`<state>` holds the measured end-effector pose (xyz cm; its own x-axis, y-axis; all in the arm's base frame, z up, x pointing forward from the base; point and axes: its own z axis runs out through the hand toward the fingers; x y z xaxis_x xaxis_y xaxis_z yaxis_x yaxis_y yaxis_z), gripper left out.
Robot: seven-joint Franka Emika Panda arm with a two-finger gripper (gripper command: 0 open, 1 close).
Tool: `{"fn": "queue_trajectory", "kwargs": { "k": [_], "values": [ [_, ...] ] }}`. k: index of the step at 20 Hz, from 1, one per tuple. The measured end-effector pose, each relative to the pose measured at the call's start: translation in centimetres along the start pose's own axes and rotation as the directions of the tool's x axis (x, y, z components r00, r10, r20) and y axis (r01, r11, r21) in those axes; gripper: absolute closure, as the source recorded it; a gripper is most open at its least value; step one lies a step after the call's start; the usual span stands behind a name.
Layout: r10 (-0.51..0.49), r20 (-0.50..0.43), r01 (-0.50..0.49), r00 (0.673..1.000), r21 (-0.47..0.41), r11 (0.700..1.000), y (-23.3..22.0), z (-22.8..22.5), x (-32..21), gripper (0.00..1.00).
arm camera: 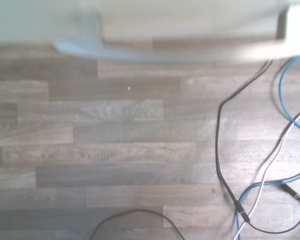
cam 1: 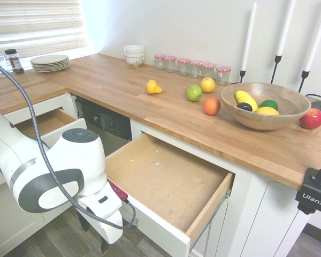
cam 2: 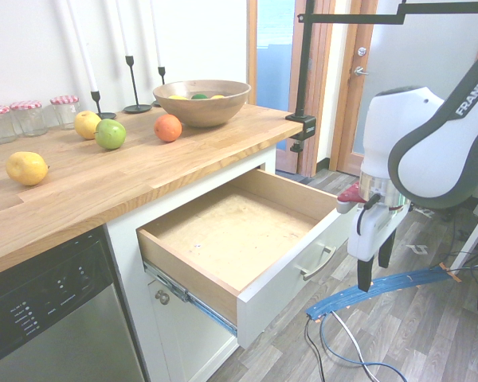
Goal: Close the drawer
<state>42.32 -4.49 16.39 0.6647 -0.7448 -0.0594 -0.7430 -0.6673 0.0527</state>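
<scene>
The gripper (cam 2: pixel 376 267) hangs in front of the pulled-out drawer (cam 2: pixel 247 239), pointing straight down over the wood-look floor (arm camera: pixel 115 145), its two dark fingers (cam 2: pixel 366 272) spread apart with nothing between them; the chief risk, as I judge it, is that the fingers pass in front of the white front panel (cam 2: pixel 291 280) instead of meeting it, or catch behind the curved silver bar handle (cam 2: pixel 317 263), so that a push turns into a snag or a skewed shove; a push far off the panel's middle could rack the wide box on its runners and jam it part-way; the fingertips sit lower than the handle and just beside the panel on its outer side, apart from it, and the wrist view shows the handle (arm camera: pixel 180 50) blurred and close, with only floor beyond; the drawer itself stands fully extended from the white cabinet under the butcher-block countertop (cam 2: pixel 103 195), its bare-wood floor empty; further back on that counter lie a lemon (cam 2: pixel 26 168), a green apple (cam 2: pixel 110 134), an orange (cam 2: pixel 168 127) and a wooden fruit bowl (cam 2: pixel 201 102)
</scene>
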Motion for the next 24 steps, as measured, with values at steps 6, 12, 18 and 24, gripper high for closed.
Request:
{"fn": "queue_trajectory", "kwargs": {
  "k": [6,12,18,24],
  "values": [
    [-0.023,-0.020,0.023,1.000,0.024,0.999,-0.5,2.7,0.1,0.00],
    [-0.039,-0.066,0.042,0.997,0.050,0.998,-1.2,3.8,-0.3,1.00],
    [-0.034,-0.078,0.039,0.996,0.067,0.997,-1.4,3.9,0.3,1.00],
    [-0.036,-0.075,0.041,0.997,0.066,0.997,-1.7,4.1,0.3,1.00]
  ]
}}
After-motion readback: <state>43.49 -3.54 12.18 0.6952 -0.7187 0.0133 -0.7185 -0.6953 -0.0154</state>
